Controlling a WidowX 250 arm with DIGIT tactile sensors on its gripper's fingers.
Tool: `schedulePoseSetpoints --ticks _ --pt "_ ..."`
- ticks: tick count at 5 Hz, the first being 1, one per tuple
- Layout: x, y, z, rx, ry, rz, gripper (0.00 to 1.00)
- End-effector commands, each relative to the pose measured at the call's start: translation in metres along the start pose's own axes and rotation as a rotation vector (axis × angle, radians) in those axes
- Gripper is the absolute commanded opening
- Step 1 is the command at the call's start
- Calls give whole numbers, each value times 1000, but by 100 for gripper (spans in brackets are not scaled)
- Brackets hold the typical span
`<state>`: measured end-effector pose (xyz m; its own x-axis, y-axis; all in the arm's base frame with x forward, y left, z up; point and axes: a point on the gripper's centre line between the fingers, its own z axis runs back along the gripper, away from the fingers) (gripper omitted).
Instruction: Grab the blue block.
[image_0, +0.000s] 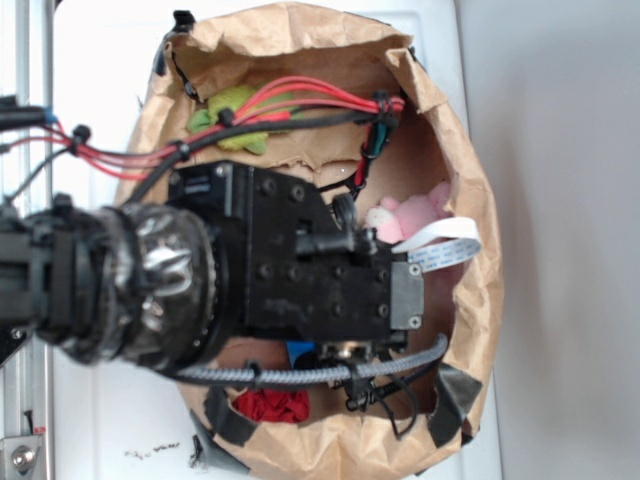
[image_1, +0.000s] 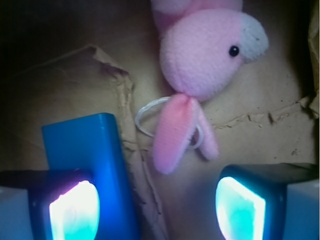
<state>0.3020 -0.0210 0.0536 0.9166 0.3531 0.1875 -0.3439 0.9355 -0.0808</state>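
Observation:
The blue block (image_1: 85, 140) lies flat on the brown paper floor at the lower left of the wrist view. My gripper (image_1: 157, 207) is open above it. The left finger (image_1: 72, 207) overlaps the block's near end, and the block's right edge runs just inside the gap. The right finger (image_1: 242, 205) stands far to the right over bare paper. Nothing is held. In the exterior view only a sliver of the blue block (image_0: 300, 352) shows under the black wrist body (image_0: 300, 270), which hides the fingers.
A pink plush toy (image_1: 200, 55) lies just beyond the gap, with a white elastic ring (image_1: 145, 117) under its ear. A brown paper bag wall (image_0: 480, 300) rings the area. It also holds a green toy (image_0: 235, 115) and a red ruffled cloth (image_0: 272, 404).

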Motion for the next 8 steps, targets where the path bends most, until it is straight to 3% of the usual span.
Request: schedulePoseSetpoints --ticks 1,5,6,8 --pt "-1 -27 15 -21 -12 7 100" --pt "-4 -32 33 -64 -27 6 100" --pt "-9 -42 36 -80 -33 -3 100" --pt "-16 -59 23 -62 -56 -7 100"
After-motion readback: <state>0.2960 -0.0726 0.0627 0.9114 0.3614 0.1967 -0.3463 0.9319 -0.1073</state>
